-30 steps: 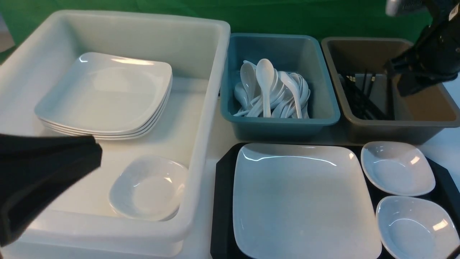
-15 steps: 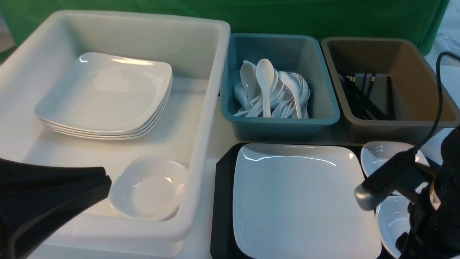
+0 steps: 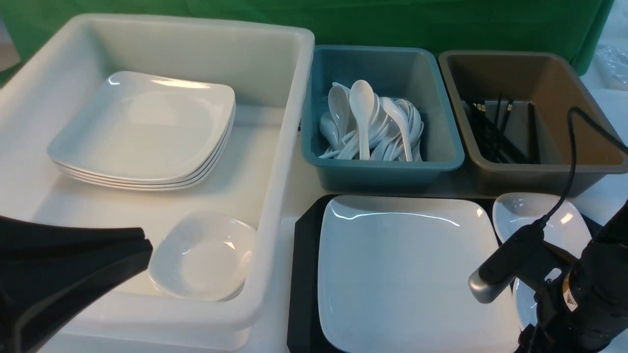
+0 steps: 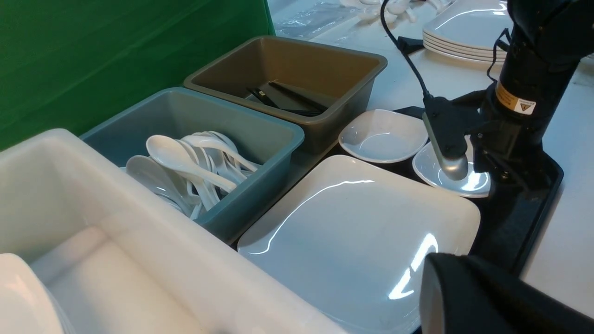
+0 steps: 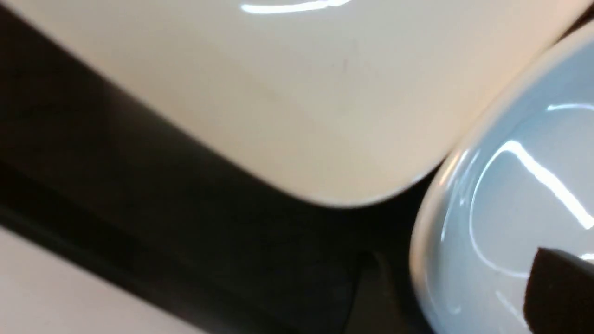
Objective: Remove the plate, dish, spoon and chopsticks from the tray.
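Observation:
The large white plate point(image 3: 407, 274) lies on the black tray point(image 3: 303, 274), with two small white dishes to its right: a far one point(image 3: 535, 215) and a near one point(image 3: 524, 306). My right arm point(image 3: 588, 294) hangs low over the near dish point(image 4: 431, 169). In the right wrist view one black fingertip point(image 5: 561, 287) sits inside that dish's bowl point(image 5: 501, 199), far off to the side; the jaws stand apart. My left gripper point(image 3: 146, 241) is shut and empty over the white tub's front. Spoons point(image 3: 368, 122) and chopsticks point(image 3: 495, 137) show in the bins, and more spoons on the table beyond.
The big white tub point(image 3: 274, 196) on the left holds a stack of plates point(image 3: 142, 127) and one small dish point(image 3: 201, 255). The teal bin point(image 3: 382, 169) and brown bin point(image 3: 539, 176) stand behind the tray. More plates point(image 4: 464, 28) are stacked beyond the tray.
My right arm has swung from above the brown bin down to the near small dish on the tray. My left gripper shifted slightly, then stayed still.

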